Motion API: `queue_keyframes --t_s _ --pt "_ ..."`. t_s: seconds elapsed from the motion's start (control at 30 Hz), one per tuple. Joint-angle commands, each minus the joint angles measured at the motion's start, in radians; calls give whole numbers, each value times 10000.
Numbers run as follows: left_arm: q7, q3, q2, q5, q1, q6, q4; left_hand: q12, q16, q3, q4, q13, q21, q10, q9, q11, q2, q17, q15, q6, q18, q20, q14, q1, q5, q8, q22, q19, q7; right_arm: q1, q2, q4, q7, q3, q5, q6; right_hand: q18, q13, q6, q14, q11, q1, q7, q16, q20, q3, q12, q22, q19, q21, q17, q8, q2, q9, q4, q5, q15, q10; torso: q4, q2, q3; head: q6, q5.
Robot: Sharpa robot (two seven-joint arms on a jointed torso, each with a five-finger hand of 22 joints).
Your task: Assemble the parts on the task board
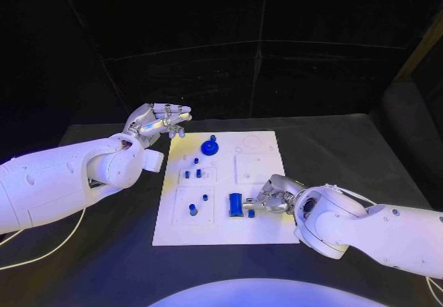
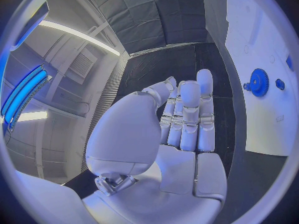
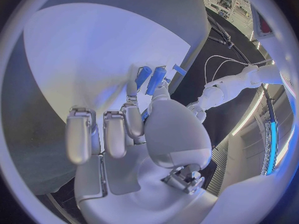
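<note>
A black table (image 1: 351, 147) under dark walls carries the white task board (image 1: 263, 224) at its middle; the right hand (image 1: 269, 197) is raised over the board's near right part, its fingertips touching a long blue block (image 1: 235, 204) just to its left, though whether it grips the block I cannot tell; the block is rectangular and lies flat; the left hand (image 1: 159, 119) hovers off the board's far left corner, fingers loosely apart, holding nothing; a blue gear (image 1: 210, 148) sits near it.
</note>
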Motion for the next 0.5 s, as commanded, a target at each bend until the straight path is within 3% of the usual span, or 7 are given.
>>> queue_keyframes --t_s 0.03,0.17,0.5 --pt "9 7 -9 7 14 123 26 56 38 -50 -24 -17 -42 -92 -3 -8 29 -9 -1 25 63 40 -5 -37 25 29 -17 46 -19 11 -14 1 -1 2 -131 -107 19 178 -65 648 32 -273 30 -62 -30 -176 -97 1162 -11 -69 434 13 -111 21 15 -85 17 -19 6 -1 -1 1 -1" --pt "4 7 -16 7 14 119 29 56 38 -50 -24 -17 -42 -92 -3 -8 29 -9 -1 25 63 40 -5 -37 25 29 -17 46 -19 12 -82 27 -3 2 -294 -83 34 156 -140 636 45 -419 51 -97 -28 -230 -144 1104 -51 -115 375 -15 -137 31 1 -80 25 -45 -3 -1 4 1 4" --pt "2 7 -35 7 14 115 35 56 38 -50 -24 -17 -42 -92 -3 -8 29 -9 -1 25 63 40 -5 -37 25 29 -17 46 -19 10 -483 398 298 1 -506 276 31 183 -192 651 72 633 77 -99 10 9 -122 1115 -37 -122 404 15 -24 119 -382 0 56 -55 0 -5 8 14 10"
